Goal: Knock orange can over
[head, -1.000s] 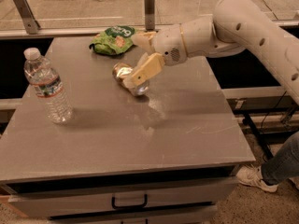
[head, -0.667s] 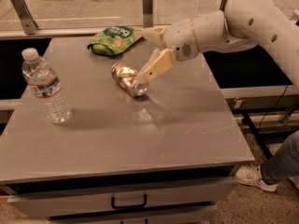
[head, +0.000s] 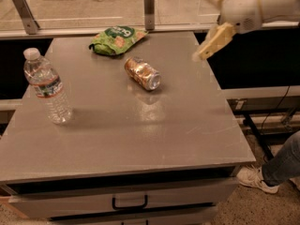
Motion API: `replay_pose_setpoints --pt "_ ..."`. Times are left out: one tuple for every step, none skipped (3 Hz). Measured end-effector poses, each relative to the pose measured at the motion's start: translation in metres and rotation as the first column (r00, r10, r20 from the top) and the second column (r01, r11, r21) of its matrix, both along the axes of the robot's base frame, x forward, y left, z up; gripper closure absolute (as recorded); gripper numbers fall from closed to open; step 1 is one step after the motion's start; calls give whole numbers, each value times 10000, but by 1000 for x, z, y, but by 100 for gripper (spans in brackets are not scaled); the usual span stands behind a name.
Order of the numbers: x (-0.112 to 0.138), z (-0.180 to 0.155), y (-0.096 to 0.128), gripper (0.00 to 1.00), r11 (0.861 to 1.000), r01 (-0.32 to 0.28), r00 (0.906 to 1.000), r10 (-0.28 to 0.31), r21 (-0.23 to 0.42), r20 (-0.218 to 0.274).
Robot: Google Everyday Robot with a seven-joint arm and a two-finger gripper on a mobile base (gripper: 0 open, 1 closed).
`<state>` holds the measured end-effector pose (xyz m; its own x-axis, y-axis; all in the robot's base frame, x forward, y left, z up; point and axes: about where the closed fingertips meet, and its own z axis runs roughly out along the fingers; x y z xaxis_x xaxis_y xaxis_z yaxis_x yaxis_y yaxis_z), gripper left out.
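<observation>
The orange can lies on its side on the grey table, behind the middle, with its silver top facing front right. My gripper is in the air at the upper right, above the table's right edge and well clear of the can. Its two pale fingers stand spread apart with nothing between them.
A clear water bottle stands upright at the table's left. A green snack bag lies at the back, just behind the can. A person's leg and shoe are on the floor at the right. A glass rail runs behind the table.
My gripper has pulled up and to the right, away from the can. The can stays lying on its side where the gripper left it.
</observation>
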<state>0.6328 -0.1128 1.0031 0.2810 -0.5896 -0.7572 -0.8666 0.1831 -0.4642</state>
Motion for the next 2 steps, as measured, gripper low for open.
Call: replay_pose_setpoints --pt "-9 54 -57 0 9714 1551 9740 -1199 -1800 1922" --pt "-13 64 -64 0 9559 1840 9650 -1313 -2288 2272"
